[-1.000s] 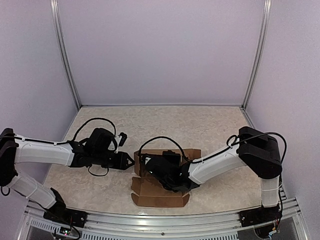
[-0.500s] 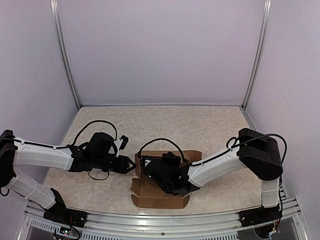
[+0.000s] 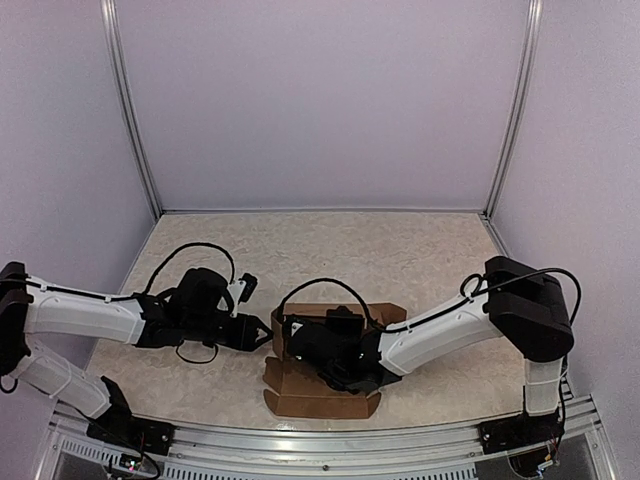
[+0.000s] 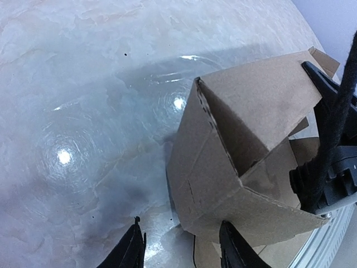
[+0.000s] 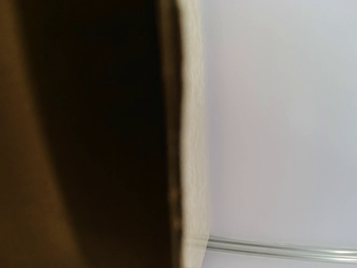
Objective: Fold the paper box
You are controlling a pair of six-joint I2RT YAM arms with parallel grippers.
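Left gripper (image 4: 179, 230) stood spread at the paper box (image 4: 223, 167) corner | right gripper (image 3: 292, 338) was pressed together (grip unclear) against its raised wall | box sat half-erected near the table (image 3: 400, 250) front edge

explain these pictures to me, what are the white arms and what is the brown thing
Two robot arms are bolted to a table. One picture looks down on both from above; the other two come from a camera on each wrist. The brown thing is a half-folded cardboard box. The left gripper is open, its fingers at the box's left end. The right gripper is shut, down in the box; its camera sees just cardboard close up and the table and wall beyond, so whether it pinches a flap cannot be told.
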